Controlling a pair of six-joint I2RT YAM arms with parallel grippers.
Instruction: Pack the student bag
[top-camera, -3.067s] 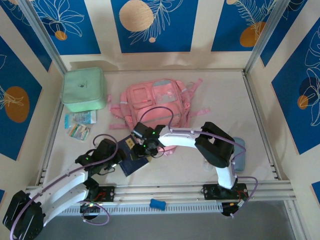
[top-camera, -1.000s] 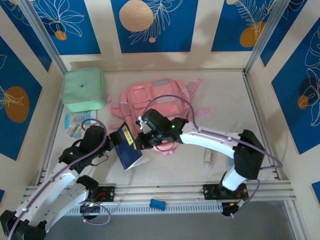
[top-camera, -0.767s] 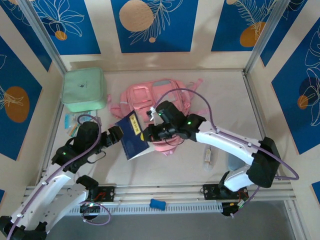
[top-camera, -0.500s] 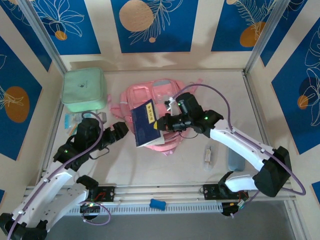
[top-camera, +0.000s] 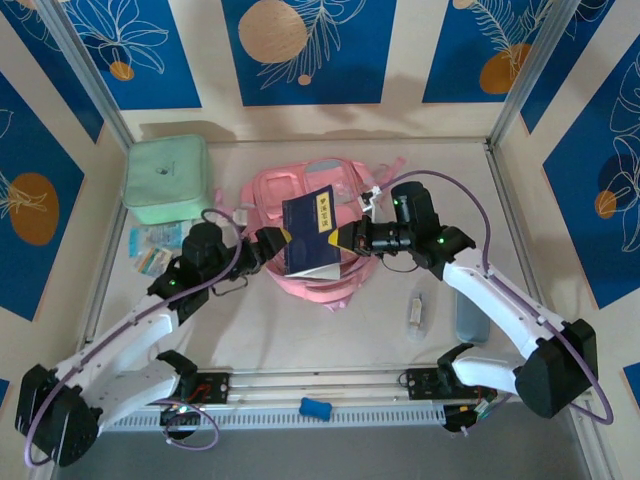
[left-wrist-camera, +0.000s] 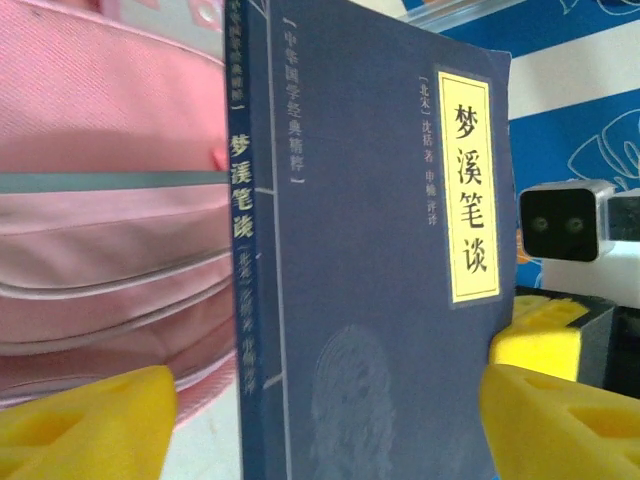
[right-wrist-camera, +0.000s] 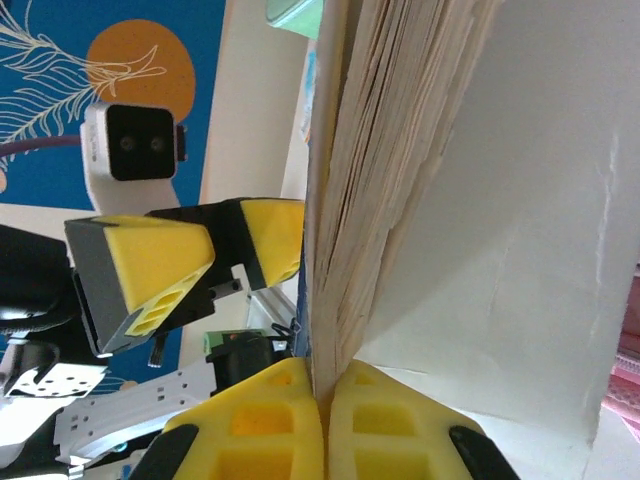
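Navy book (top-camera: 312, 232) stands over the pink student bag (top-camera: 272, 190), pinched at its right edge by the right pincer (top-camera: 347, 238); left pincer (top-camera: 272, 242) gapes beside it.

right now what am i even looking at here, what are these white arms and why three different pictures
Two white robot arms are bolted at the near edge of a table, each ending in a two-finger gripper. One picture looks down from above; the other two come from small cameras on the wrists, so the yellow pads are the fingers themselves. On the table lie a pink backpack, a mint green case and some small packets. The right gripper is pinched shut on a dark blue book, held over the backpack; the left gripper is open beside it.
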